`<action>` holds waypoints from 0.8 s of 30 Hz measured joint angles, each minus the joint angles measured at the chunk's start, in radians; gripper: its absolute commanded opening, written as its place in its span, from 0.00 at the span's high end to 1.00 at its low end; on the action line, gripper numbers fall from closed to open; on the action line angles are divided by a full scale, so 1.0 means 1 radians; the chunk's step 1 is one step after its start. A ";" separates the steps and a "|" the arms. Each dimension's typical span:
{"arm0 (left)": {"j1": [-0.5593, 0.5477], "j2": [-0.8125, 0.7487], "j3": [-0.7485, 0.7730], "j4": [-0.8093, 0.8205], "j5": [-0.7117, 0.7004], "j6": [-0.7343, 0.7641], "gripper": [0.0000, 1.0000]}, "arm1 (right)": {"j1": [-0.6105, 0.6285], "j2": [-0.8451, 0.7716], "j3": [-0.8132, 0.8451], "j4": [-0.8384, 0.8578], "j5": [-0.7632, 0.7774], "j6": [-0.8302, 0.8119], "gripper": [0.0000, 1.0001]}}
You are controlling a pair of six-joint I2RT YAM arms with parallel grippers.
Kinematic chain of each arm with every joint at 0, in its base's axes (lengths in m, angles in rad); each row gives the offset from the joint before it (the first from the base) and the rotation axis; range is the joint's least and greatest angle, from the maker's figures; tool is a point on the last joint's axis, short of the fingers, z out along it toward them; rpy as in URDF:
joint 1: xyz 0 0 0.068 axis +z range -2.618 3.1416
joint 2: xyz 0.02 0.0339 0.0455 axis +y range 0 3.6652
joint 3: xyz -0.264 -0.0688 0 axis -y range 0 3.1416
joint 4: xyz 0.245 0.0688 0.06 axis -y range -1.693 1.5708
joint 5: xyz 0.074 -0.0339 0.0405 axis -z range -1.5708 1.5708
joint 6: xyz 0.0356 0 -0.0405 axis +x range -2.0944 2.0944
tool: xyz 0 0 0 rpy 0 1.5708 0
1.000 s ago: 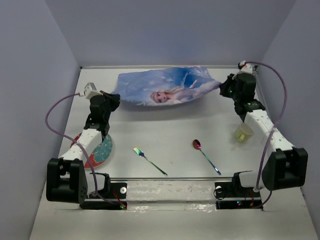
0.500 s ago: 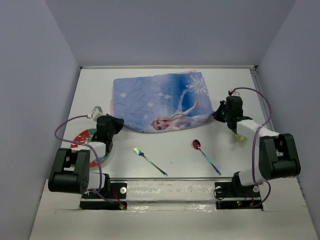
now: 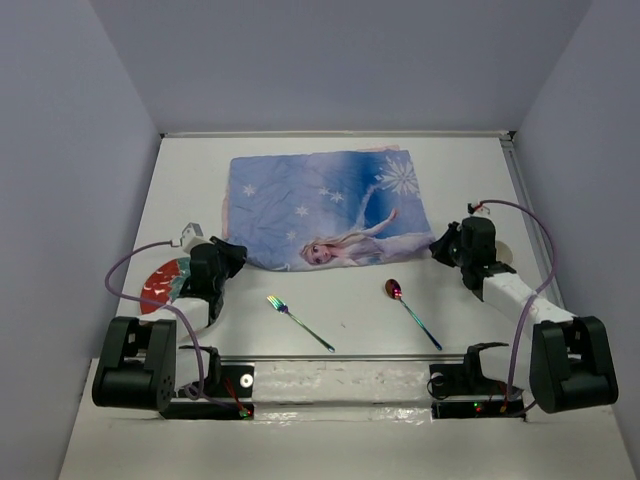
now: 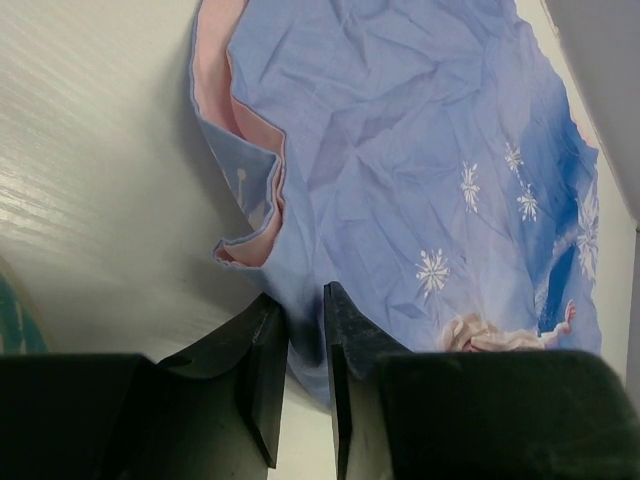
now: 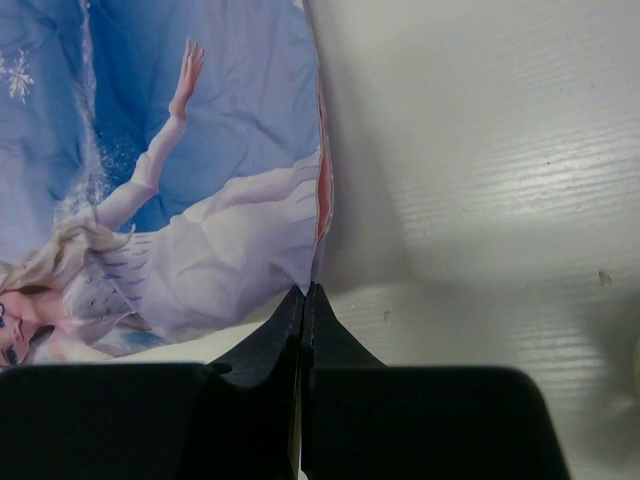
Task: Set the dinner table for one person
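Observation:
The blue snowflake placemat [image 3: 320, 205] lies spread on the white dinner table [image 3: 345, 295], its left edge folded over and showing pink. My left gripper [image 3: 232, 250] is at the mat's near-left corner. In the left wrist view its jaws [image 4: 300, 300] stand slightly apart, with flat cloth [image 4: 420, 170] showing in the narrow gap. My right gripper [image 3: 437, 245] is at the near-right corner. In the right wrist view it [image 5: 303, 290] is pinched shut on the tip of the placemat [image 5: 150, 120].
A red and teal plate [image 3: 160, 285] lies at the near left, partly under my left arm. An iridescent fork [image 3: 298, 322] and spoon [image 3: 412, 310] lie near the front. A pale cup [image 3: 507, 252] is mostly hidden behind my right arm.
Both grippers have drawn the placemat from the back of the table toward the near side, and it now lies flatter. The cup has become mostly hidden behind the right arm.

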 measured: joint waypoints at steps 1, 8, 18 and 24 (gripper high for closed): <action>0.000 -0.008 -0.002 -0.003 0.000 0.002 0.69 | 0.000 -0.016 -0.010 -0.001 0.000 0.004 1.00; 0.005 -0.086 -0.038 -0.036 0.000 0.005 0.57 | 0.000 -0.089 -0.064 -0.006 0.003 0.029 1.00; 0.006 -0.292 -0.065 -0.145 0.002 -0.006 0.18 | 0.000 -0.138 -0.064 -0.036 0.031 0.037 0.51; 0.001 -0.448 -0.042 -0.250 -0.023 0.016 0.21 | 0.000 -0.225 -0.049 -0.103 0.043 0.019 0.51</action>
